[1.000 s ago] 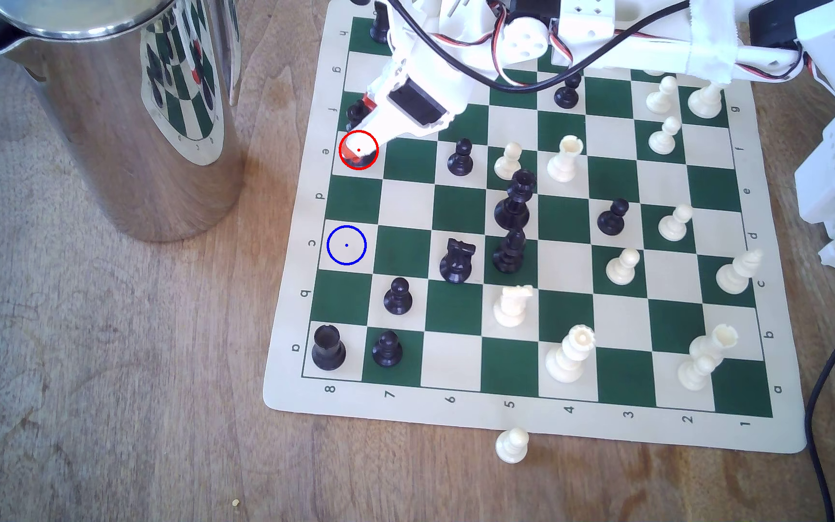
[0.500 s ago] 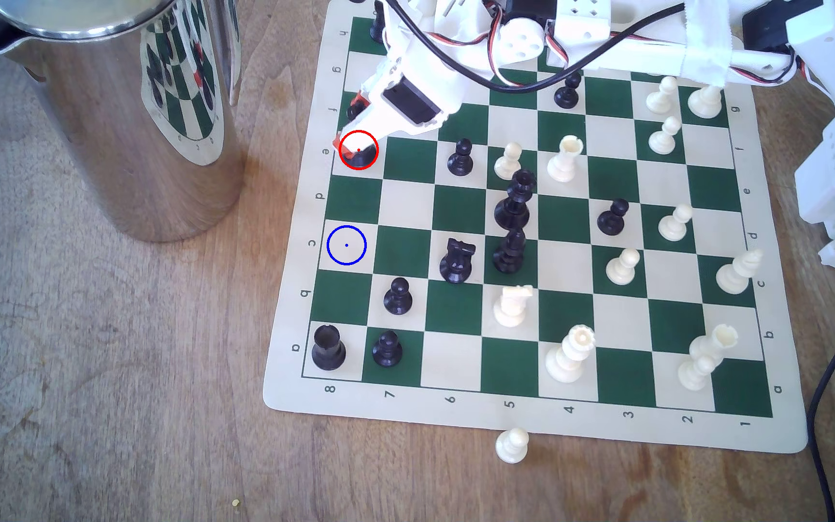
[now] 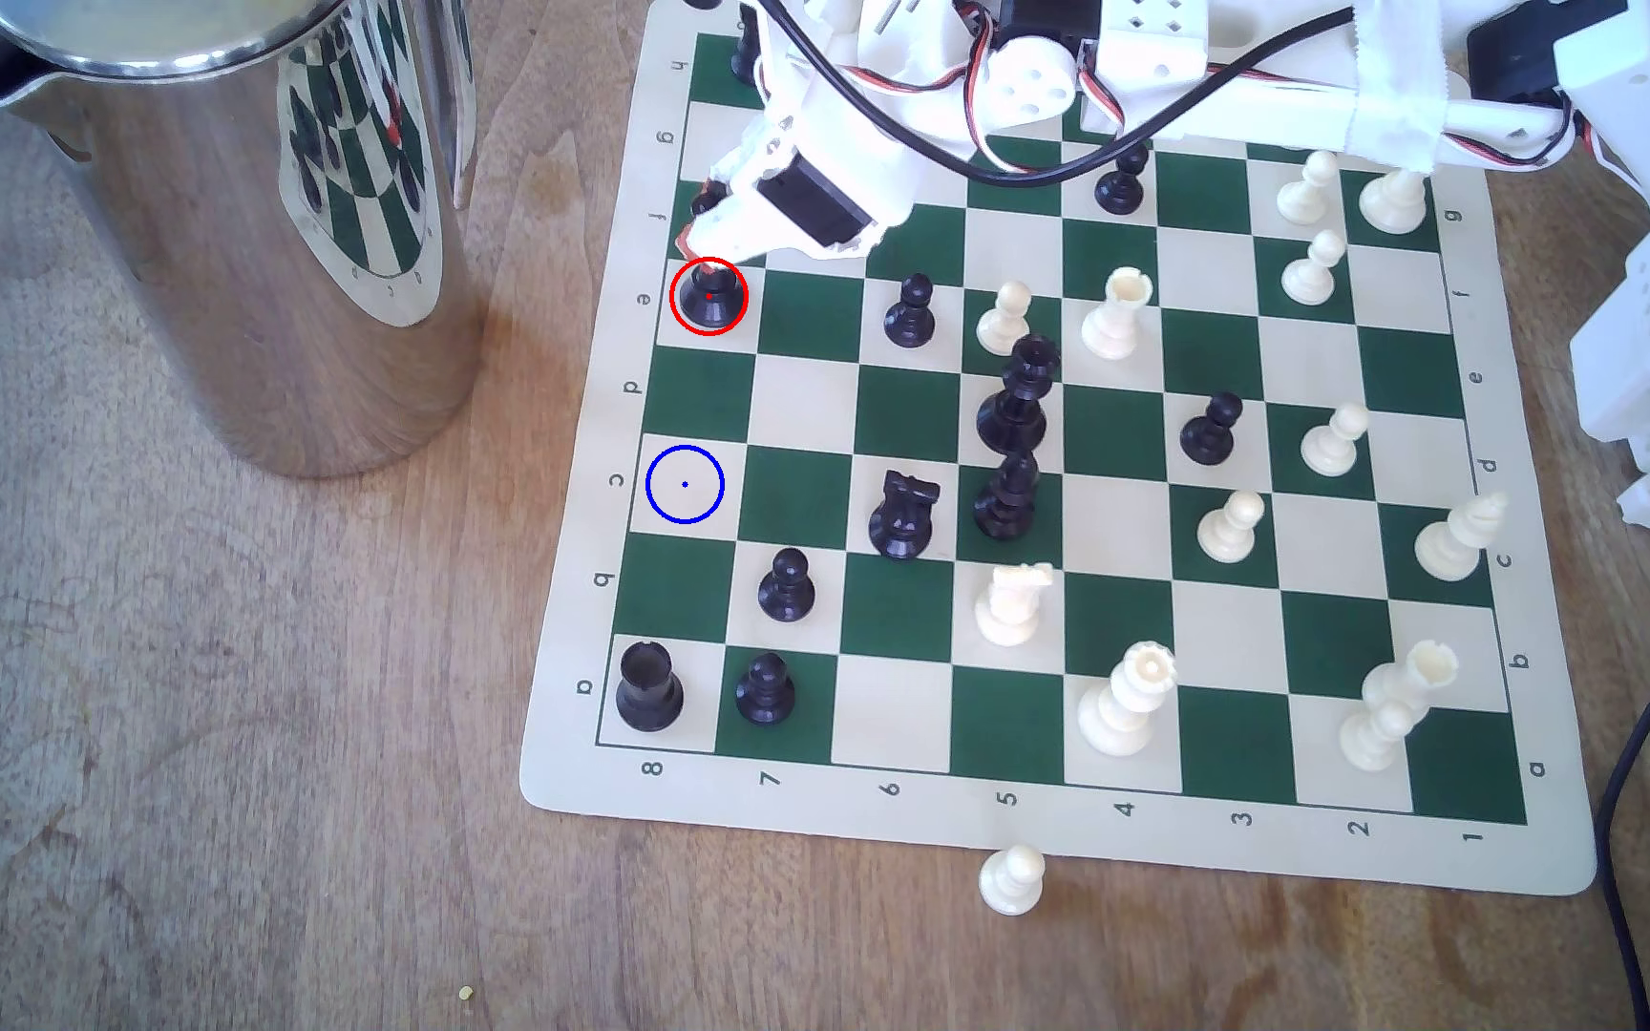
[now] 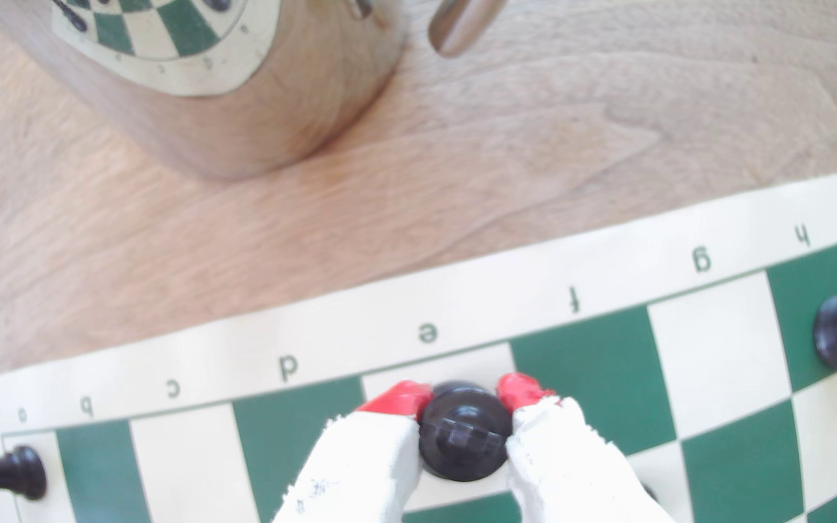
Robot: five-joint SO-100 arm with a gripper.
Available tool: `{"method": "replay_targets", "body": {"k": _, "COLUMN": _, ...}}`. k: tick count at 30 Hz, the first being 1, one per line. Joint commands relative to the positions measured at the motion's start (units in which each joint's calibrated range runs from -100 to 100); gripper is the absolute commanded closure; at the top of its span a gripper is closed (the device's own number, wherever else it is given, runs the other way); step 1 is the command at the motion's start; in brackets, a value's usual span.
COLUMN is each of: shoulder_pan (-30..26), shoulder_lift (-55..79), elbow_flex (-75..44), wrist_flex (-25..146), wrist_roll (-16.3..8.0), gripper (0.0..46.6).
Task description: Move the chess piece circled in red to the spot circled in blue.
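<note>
The chess piece, a glossy black king, stands inside the red ring on the cream square by the letter e, at the board's edge toward the exterior view's left. My gripper reaches down over its top, hiding the head. From the wrist, the king shows from above, cross tip up, with the red-tipped white fingers pressed against both its sides; the gripper is shut on it. The spot, a blue ring with a centre dot, marks the bare cream square two squares nearer along the same edge.
A tall steel jug stands on the wooden table just off the board, near both squares. The square behind the king is empty. A black rook holds the near corner. A white pawn lies off the board.
The gripper closed on the king without rising, uncovering the base. The red fingertips drew closer together around the piece. The king stays on its square.
</note>
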Motion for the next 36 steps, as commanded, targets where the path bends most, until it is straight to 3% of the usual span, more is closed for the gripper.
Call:
{"method": "replay_targets", "body": {"k": 1, "shoulder_pan": -0.18, "shoulder_lift": -1.52, "elbow_flex": -7.43, "wrist_flex": 0.55, "wrist_roll": -0.44, "gripper": 46.4}}
{"method": "replay_targets", "body": {"k": 13, "shoulder_pan": -0.73, "shoulder_lift": -14.51, "elbow_flex": -13.05, "wrist_flex": 6.94, "wrist_roll": -0.88, "gripper": 46.4}}
{"method": "replay_targets", "body": {"k": 23, "shoulder_pan": -6.36, "shoulder_lift": -28.85, "elbow_flex": -2.81, "wrist_flex": 9.64, "wrist_roll": -1.03, "gripper": 46.4}}
{"method": "replay_targets", "body": {"k": 36, "shoulder_pan": -14.34, "shoulder_lift": -21.89, "elbow_flex": -1.72, "wrist_flex": 7.6, "wrist_roll": -1.86, "gripper": 46.4}}
